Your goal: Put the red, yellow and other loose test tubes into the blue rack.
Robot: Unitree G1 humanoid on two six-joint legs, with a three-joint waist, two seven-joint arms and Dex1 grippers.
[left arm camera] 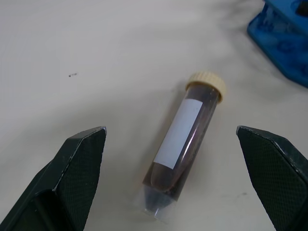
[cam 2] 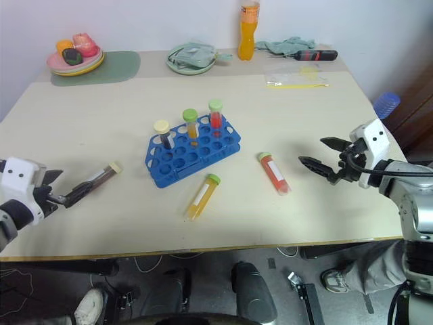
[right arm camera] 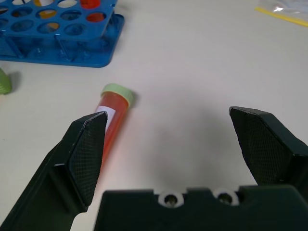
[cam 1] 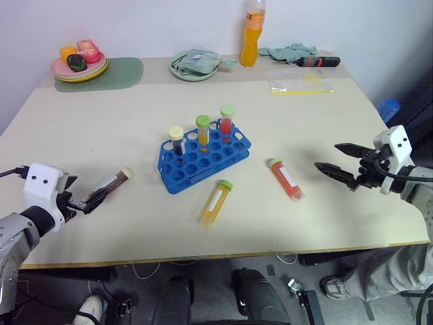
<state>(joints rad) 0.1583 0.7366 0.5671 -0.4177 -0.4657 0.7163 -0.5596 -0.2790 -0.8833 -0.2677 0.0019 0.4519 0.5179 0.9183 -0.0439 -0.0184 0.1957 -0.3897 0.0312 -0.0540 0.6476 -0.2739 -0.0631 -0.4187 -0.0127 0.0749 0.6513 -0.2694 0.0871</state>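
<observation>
Left gripper [left arm camera: 171, 180], jaws apart, straddled brown tube [left arm camera: 183, 144]; axis ran toward 1 o'clock, cap away. Right gripper [cam 1: 340, 162] gaped too, red tube [cam 1: 286, 179] at 9 o'clock.

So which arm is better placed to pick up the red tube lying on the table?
The right. The red tube lies on the table right of the blue rack, just ahead of the right gripper, whose jaws are open. The left gripper sits far across by the dark tube.
</observation>
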